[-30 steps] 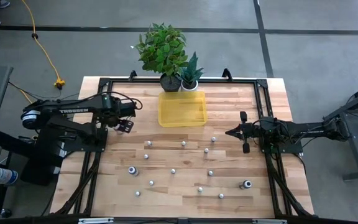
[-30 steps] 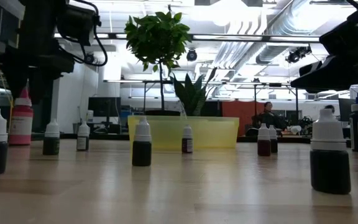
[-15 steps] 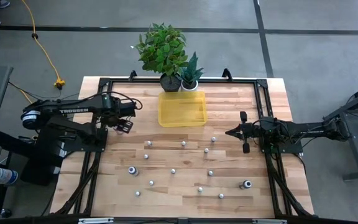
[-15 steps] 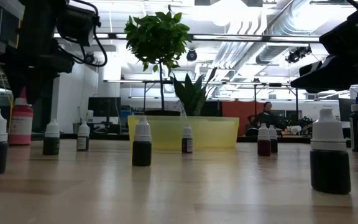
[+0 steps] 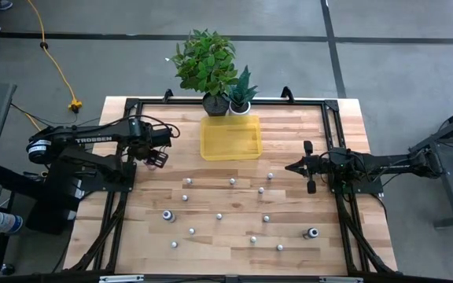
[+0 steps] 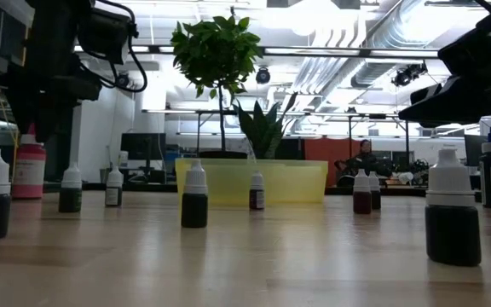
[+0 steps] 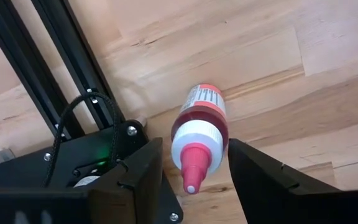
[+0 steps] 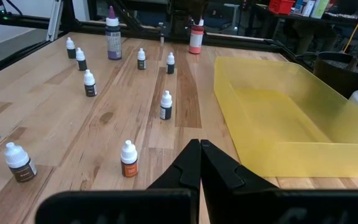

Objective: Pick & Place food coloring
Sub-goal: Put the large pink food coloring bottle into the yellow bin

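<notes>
Black arms (image 5: 93, 141), looped cables, silver screws

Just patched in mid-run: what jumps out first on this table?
The left claw sits at the table's left edge with its jaws on either side of a red bottle with a pink tip, not visibly pinching it. Small white-capped bottles dot the wooden table, and an empty yellow tray sits before two potted plants. The right claw waits shut at the right side.

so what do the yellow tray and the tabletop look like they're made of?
Yellow tray: looks like thin translucent plastic with a fairly glossy finish; the wood shows faintly through its walls. Tabletop: appears to be light wood in joined planks, with visible grain, seams between strips, and a soft sheen that suggests a sealed finish.
</notes>
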Controlling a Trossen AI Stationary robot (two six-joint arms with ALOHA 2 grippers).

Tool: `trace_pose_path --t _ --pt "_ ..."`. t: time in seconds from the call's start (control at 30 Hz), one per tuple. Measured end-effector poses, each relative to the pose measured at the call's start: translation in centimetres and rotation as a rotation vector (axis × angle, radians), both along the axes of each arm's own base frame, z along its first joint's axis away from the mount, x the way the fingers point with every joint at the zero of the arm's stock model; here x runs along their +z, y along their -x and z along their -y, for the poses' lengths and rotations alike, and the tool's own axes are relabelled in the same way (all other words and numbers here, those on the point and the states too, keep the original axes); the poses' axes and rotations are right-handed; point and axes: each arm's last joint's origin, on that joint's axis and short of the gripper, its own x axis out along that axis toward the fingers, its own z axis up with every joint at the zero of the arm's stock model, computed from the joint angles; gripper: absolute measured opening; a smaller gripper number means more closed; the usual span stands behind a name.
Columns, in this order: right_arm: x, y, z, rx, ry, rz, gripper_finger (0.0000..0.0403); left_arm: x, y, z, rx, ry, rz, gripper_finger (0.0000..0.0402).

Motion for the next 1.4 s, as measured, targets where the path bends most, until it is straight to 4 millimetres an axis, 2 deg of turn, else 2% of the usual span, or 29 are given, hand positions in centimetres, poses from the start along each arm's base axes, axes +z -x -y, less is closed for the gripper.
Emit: trace_pose_path --t 0.63,0.83,1.17,1.4 --pt "0.0 0.0 0.0 0.000 0.000 0.000 0.0000 0.0 -0.1 0.0 -0.018 0.004 0.005 0.0174" --pt "0.0 0.0 0.0 0.000 0.000 0.000 0.0000 -1.6 0.0 0.2 -0.016 0.048 0.022 0.0174" --pt "0.0 0.0 0.0 0.000 0.000 0.000 0.0000 -1.5 0.2 0.2 -0.028 0.044 0.042 0.0173" --pt "0.0 0.0 0.0 0.000 0.000 0.000 0.0000 -1.4 0.1 0.3 -0.043 0.065 0.053 0.0121"
